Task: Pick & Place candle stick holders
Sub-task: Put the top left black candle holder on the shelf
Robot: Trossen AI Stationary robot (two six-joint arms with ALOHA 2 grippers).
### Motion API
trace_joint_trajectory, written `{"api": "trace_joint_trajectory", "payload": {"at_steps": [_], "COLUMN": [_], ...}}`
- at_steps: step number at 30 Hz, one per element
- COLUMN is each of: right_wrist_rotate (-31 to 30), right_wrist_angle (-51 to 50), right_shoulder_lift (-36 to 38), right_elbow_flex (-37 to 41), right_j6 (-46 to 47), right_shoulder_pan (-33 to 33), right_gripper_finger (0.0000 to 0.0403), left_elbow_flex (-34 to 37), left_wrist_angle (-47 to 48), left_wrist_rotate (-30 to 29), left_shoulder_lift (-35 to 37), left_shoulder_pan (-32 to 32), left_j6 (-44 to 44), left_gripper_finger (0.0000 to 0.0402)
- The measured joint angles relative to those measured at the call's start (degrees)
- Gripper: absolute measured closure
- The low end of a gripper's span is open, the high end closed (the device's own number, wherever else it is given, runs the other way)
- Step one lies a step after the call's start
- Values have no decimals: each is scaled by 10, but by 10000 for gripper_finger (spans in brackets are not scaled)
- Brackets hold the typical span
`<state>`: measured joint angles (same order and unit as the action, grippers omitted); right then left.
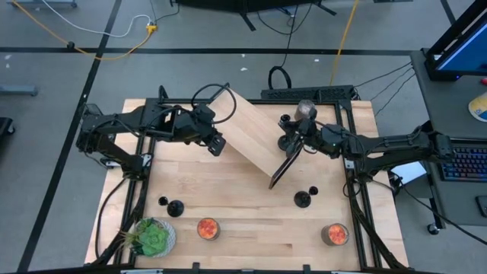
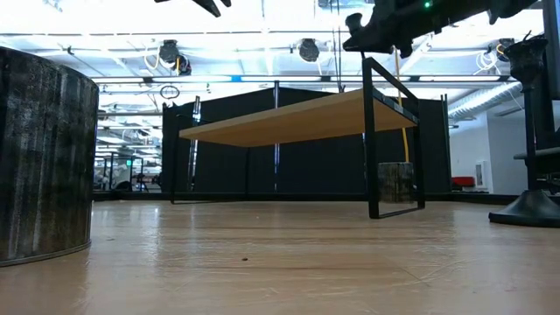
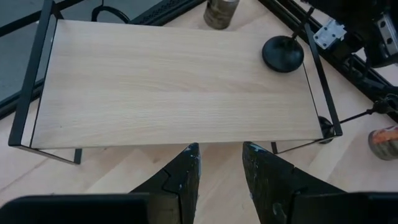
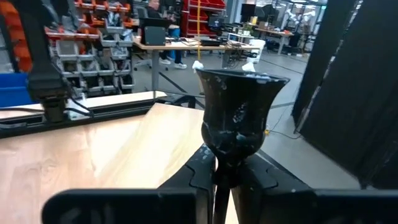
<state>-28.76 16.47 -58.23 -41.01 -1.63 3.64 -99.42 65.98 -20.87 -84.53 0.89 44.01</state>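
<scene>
right pincer point(image 4: 222, 177) grips candle stick holder point(image 4: 239, 118), plain only in wrist view.

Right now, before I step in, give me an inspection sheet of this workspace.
Surface: wooden table, wooden shelf standing askew on it.
Job's things: one candle stick holder in the right gripper; two other holders towards the front.
Clutter: potted plant, two orange-topped jars, grey jar.
Grippers: left gripper open, empty, at the shelf's edge; right shut on the holder's stem.
Cables: yellow cable on the floor; black loop behind the table.
Surroundings: keyboard beside the table.
</scene>
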Motion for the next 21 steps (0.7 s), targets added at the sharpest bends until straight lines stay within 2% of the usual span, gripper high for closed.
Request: {"api": "trace_joint_trajectory", "payload": {"at_steps": [10, 21], "right_wrist_rotate": [3, 3], "right_wrist_angle": [-4, -24], "right_shoulder_lift": [0, 0], "right_elbow_flex": [0, 0], "right_j6": [24, 43], "right_shoulder_pan": [0, 0], "right_gripper_finger": [378, 361], "left_elbow_flex": [0, 0], "left_wrist_angle": [0, 0], "left_wrist_rotate": [3, 4], "left_shoulder_lift": [0, 0], "left_shoulder_pan": [0, 0], "left_j6": [-3, -8], "left_gripper_finger": [275, 275]}}
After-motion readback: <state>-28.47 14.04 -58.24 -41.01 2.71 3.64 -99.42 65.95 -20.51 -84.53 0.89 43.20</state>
